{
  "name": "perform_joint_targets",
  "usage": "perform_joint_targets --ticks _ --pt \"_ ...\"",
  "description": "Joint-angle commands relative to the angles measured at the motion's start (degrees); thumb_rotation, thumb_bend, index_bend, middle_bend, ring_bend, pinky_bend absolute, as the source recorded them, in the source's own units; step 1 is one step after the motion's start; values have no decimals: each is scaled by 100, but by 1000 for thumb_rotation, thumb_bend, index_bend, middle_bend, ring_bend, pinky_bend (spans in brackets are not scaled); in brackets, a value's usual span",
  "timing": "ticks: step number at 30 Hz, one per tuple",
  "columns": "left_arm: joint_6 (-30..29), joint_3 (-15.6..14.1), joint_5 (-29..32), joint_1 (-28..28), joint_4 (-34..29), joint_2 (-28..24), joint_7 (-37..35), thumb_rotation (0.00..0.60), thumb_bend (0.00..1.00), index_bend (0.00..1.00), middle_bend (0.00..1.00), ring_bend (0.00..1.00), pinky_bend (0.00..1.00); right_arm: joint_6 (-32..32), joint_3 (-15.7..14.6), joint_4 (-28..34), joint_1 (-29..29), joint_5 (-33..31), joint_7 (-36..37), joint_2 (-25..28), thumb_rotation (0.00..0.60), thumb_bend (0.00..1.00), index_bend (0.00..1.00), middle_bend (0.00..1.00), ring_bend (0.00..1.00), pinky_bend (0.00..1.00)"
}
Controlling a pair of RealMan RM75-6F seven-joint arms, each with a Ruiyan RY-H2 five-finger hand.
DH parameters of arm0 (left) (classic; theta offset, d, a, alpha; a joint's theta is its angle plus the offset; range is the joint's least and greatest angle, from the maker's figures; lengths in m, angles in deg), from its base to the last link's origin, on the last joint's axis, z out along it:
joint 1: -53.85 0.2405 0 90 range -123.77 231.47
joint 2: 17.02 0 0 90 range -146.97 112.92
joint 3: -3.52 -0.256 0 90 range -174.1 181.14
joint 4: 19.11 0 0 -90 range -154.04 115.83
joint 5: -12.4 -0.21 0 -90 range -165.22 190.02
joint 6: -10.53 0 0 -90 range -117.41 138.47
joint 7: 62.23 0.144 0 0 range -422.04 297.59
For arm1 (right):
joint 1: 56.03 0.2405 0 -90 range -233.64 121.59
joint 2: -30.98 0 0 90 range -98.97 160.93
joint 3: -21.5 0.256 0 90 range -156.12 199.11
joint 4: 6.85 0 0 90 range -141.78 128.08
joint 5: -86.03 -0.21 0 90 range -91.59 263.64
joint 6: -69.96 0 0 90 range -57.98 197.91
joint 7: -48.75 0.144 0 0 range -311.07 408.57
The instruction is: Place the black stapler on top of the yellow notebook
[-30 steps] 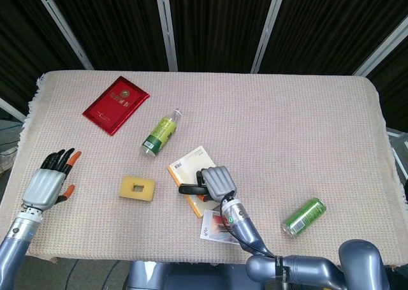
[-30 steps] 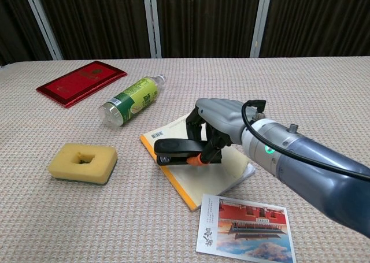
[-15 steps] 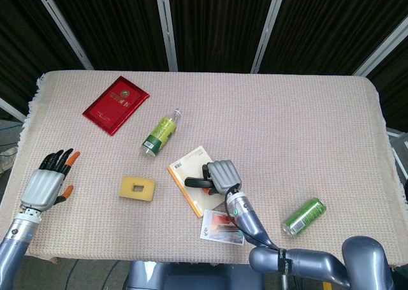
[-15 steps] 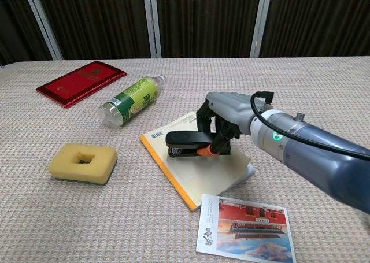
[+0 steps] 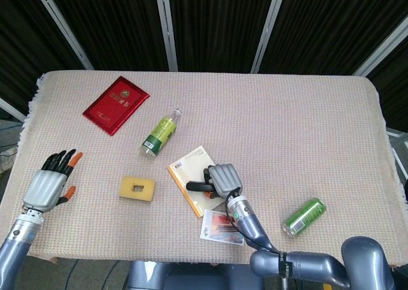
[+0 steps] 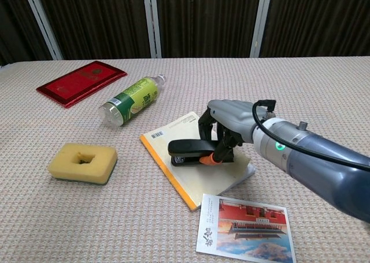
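Black and low, the stapler (image 6: 193, 151) lies on the notebook (image 6: 196, 159), near the middle of the pale cover, its nose pointing to the left of the chest view. The right hand (image 6: 228, 127) is curled over its rear end, fingers (image 6: 222, 147) wrapped down around the body, so it grips the stapler; whether the base sits fully flat on the cover is hard to judge from either view. In the head view the same hand (image 5: 223, 178) covers the notebook's right part.

The notebook has a yellow spine and lies slantwise on the woven cloth of the table (image 5: 287, 124). A postcard (image 6: 245, 228) lies just beside its near corner. A yellow sponge (image 6: 82, 162) sits well to the left, a bottle (image 6: 130, 100) lies on its side behind the notebook, and a red booklet (image 6: 81, 82) lies further back on the left. A green can (image 5: 304, 216) lies off to the right.

The left hand (image 5: 48, 185) rests at the table's left edge, holding nothing, fingers stretched out.
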Motion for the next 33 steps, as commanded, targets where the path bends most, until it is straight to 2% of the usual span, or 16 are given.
perform_joint_targets --ticks 1,4,6,12,15,19,24,28,31,33 --pt "-7 3 -1 2 5 -9 -27 600 373 0 0 0 101 -46 -21 31 10 -85 -9 14 600 230 270 308 382 605" --pt "-5 6 6 4 11 -19 -65 600 373 0 0 0 101 -80 -30 100 9 -111 32 71 600 228 85 203 305 532" --pt "-14 5 -2 5 14 -24 -82 600 372 0 0 0 101 -76 -46 185 0 -151 12 128 600 228 16 156 269 507" --pt "-34 -13 -51 5 11 -27 -110 600 373 0 0 0 101 158 -103 551 -70 -145 -116 348 600 223 0 88 196 475" --pt "-64 -19 -75 13 0 -35 -112 600 373 0 0 0 101 446 -187 876 -155 -95 -357 593 600 211 0 42 144 415" --pt "-97 -14 -77 27 -6 -47 -117 600 372 0 0 0 101 945 -340 1478 -351 49 -726 1088 600 195 0 0 31 279" --pt "-204 10 -93 64 -37 -91 -157 600 372 0 0 0 101 1810 -816 2433 -922 704 -898 2107 600 180 0 0 0 161" --pt "-326 25 -121 109 -91 -140 -178 600 372 0 0 0 101 2458 -1394 2859 -1632 1572 -194 2978 600 178 0 0 0 36" --pt "-411 14 -158 150 -158 -184 -155 600 371 0 0 0 100 2966 -1875 2655 -2248 2162 559 3558 600 176 0 0 0 0" --pt "-470 16 -197 164 -175 -195 -142 600 371 0 0 0 100 3129 -2079 2402 -2581 2244 1096 3779 600 177 0 0 0 0"
